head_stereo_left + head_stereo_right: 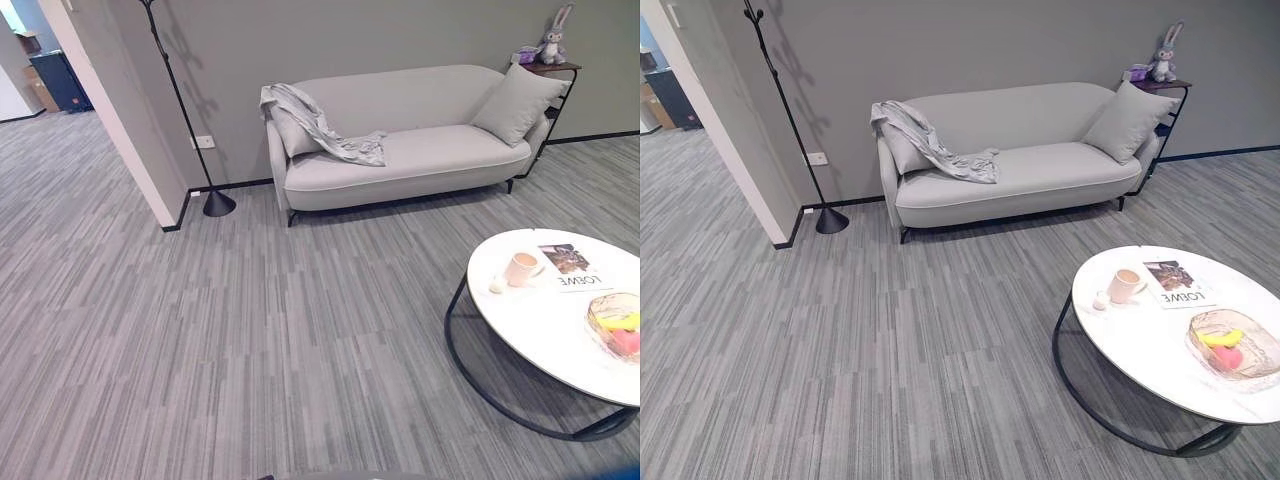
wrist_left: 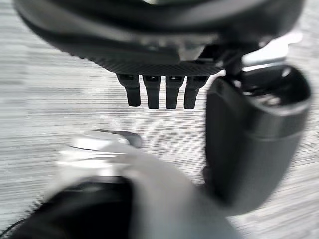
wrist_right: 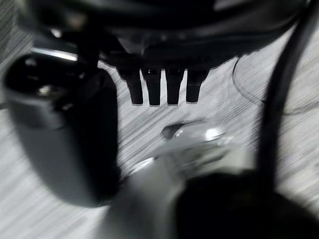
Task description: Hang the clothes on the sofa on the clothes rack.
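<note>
1. A light grey two-seat fabric sofa (image 1: 400, 150) stands against the grey wall on the far side of the room.
2. A crumpled pale grey garment (image 1: 320, 125) is draped over the sofa's left arm and backrest, its lower end trailing onto the seat cushion.
3. A grey square cushion (image 1: 518, 102) leans in the sofa's right corner; another cushion sits partly under the garment at the left end.
4. A thin black metal clothes rack with a round cone base (image 1: 216, 203) stands just left of the sofa, near the wall corner, and nothing hangs on the part of the pole in view.
5. A small dark side shelf (image 1: 1160, 88) at the sofa's right end carries a grey plush rabbit (image 1: 553, 38).
6. A round white-topped coffee table on a black ring frame (image 1: 545, 335) sits in the right foreground, well apart from the sofa, bearing a pink mug (image 1: 521, 268), a magazine (image 1: 570, 268) and a clear bowl of fruit (image 1: 617, 325).
7. Striped grey carpet (image 1: 230, 340) lies open between the viewpoint and the sofa.
8. The left hand (image 2: 164, 64) hangs over the carpet, fingers straight, side by side, holding nothing.
9. The right hand (image 3: 164, 64) likewise hangs with straight, empty fingers.
</note>
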`<state>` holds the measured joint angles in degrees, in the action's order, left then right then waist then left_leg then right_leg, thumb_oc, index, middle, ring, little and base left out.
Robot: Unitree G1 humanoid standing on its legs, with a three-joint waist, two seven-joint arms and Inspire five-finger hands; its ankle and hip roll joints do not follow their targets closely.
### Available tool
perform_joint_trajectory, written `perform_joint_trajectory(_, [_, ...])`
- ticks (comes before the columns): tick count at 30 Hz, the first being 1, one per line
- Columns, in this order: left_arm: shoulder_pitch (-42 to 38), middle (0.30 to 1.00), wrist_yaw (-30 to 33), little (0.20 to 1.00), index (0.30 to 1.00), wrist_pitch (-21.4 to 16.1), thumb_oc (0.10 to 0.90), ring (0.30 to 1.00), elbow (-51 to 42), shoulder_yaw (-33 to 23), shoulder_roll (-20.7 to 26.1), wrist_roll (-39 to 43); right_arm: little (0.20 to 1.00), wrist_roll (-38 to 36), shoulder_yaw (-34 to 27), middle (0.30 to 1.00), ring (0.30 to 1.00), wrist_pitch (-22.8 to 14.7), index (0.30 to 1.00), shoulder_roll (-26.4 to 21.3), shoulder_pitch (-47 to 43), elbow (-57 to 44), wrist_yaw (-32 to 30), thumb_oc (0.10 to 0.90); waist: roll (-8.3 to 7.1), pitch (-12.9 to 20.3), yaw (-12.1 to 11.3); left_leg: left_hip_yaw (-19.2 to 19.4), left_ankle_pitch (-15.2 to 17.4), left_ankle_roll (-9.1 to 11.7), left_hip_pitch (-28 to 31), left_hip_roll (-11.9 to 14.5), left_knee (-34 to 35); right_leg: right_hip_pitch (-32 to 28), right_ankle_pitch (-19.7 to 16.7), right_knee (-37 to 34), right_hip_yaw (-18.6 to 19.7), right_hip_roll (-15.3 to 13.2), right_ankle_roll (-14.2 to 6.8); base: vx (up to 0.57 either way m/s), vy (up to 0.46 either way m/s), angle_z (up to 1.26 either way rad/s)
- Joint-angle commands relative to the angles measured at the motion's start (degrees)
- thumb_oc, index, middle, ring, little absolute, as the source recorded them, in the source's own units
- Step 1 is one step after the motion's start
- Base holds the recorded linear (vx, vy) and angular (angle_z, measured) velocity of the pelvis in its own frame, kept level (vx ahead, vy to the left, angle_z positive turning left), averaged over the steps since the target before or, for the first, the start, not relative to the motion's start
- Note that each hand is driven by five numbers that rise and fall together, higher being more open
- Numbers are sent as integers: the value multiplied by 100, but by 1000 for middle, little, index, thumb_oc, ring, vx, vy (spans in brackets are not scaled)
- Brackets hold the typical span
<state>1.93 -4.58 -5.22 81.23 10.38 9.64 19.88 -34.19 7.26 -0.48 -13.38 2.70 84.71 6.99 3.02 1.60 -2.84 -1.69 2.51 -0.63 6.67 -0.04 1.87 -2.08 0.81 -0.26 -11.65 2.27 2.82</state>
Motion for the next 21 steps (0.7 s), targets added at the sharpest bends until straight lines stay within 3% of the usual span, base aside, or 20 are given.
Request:
perform_joint_trajectory(1, [-235, 900, -45, 900, 900, -128, 800, 900, 301, -33, -53, -195, 900, 277, 201, 900, 900, 28, 900, 344, -360, 333, 138, 800, -326, -72, -72, 68, 291, -212, 43, -464, 313, -750, 480, -474, 173, -234, -410, 0, 0, 0])
perform_joint_trajectory(16, [-255, 900, -100, 900, 900, -96, 800, 900, 343, 369, -113, -870, 900, 1392, 843, 900, 900, 53, 900, 426, -382, 46, 180, 800, -393, -68, -63, 70, 345, -256, 76, -485, 313, -768, 465, -474, 210, -246, -429, 9, 11, -1])
perform_joint_trajectory(20, [-304, 900, -7, 900, 900, -81, 800, 900, 210, 631, -104, -1239, 900, 2521, 1464, 900, 900, 55, 900, 450, -500, -255, 77, 800, -412, -131, -85, 52, 350, -295, 66, -508, 313, -767, 440, -474, 211, -265, -451, 23, 49, -6])
perform_joint_trajectory(21, [-304, 900, -6, 900, 900, -81, 800, 900, 210, 631, -104, -1239, 900, 2522, 1464, 900, 900, 56, 900, 450, -500, -255, 77, 800, -412, -132, -84, 52, 350, -295, 67, -508, 313, -767, 440, -474, 210, -265, -451, 5, 55, -5])
